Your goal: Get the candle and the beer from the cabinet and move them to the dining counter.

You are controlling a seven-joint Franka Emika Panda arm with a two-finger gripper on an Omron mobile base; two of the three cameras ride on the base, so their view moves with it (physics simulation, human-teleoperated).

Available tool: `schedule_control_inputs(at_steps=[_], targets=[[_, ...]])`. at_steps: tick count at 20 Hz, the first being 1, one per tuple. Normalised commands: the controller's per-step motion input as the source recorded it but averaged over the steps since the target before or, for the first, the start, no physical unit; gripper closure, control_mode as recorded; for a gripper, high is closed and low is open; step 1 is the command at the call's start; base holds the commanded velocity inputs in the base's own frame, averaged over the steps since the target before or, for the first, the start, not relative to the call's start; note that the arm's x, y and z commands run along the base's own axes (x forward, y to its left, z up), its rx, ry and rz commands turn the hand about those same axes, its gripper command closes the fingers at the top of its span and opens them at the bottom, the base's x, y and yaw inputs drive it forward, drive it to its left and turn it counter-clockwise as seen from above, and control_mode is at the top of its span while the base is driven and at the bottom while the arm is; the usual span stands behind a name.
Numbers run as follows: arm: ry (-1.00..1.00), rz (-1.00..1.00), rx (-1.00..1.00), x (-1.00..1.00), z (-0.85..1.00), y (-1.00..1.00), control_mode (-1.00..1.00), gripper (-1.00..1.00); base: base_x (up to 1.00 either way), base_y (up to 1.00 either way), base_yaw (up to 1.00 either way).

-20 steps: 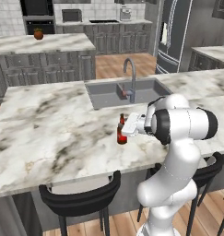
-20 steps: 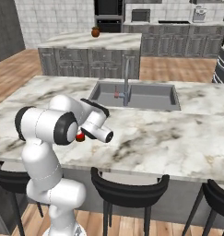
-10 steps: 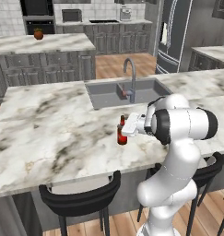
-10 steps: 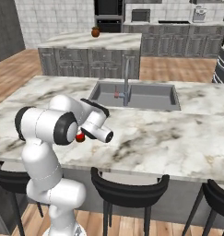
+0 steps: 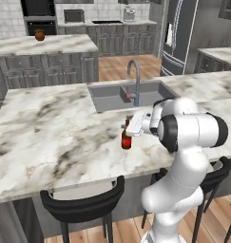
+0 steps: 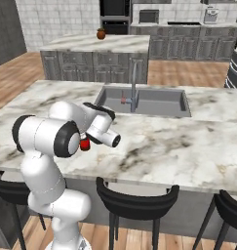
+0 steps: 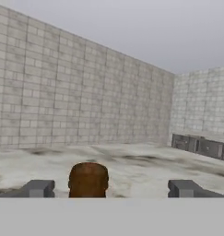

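Fingers (image 7: 40, 188) spread wide in the hand view — one tip at each side, with the brown top of the beer (image 7: 88, 180) standing between them, nearer the one on the left of that view, touching neither as far as I can tell. So the gripper (image 5: 129, 127) is open, nothing held.

The beer (image 5: 126, 139) stands upright on the marble surface (image 5: 50, 137) of the dining counter, near its front edge, just in front of the sink (image 5: 112, 95) and tap (image 5: 134, 80). The hand is level with the bottle's neck, reaching sideways from the arm. In the right base view only a bit of the red label (image 6: 84, 144) peeks out behind the wrist.

Step in hand, judging from this: release of the beer on the dining counter — placement looks done. The candle I can't pick out anywhere on the surface; too small or hidden.

Next move calls for backing the hand straight away from the bottle without clipping the neck — a tall narrow thing tips easily — then clearing the arm.
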Motion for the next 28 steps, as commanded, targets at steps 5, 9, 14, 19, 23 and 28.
schedule_control_inputs(at_steps=[5, 9, 14, 19, 23, 28], targets=[[0.00, 0.00, -0.05, 0.00, 0.65, 0.00, -1.00, -1.00, 0.00, 0.00, 0.00], [0.05, 0.00, -0.01, 0.00, 0.83, 0.00, -1.00, -1.00, 0.00, 0.00, 0.00], [0.15, 0.00, 0.00, -0.18, 0.89, 0.00, -1.00, -1.00, 0.00, 0.00, 0.00], [0.19, 0.00, 0.00, -0.45, 0.71, 0.00, -1.00, -1.00, 0.00, 0.00, 0.00], [0.14, -0.02, 0.00, -0.78, 0.63, 0.00, -1.00, -1.00, 0.00, 0.00, 0.00], [0.14, -0.07, 0.00, -0.65, 0.57, 0.00, -1.00, -1.00, 0.00, 0.00, 0.00]])
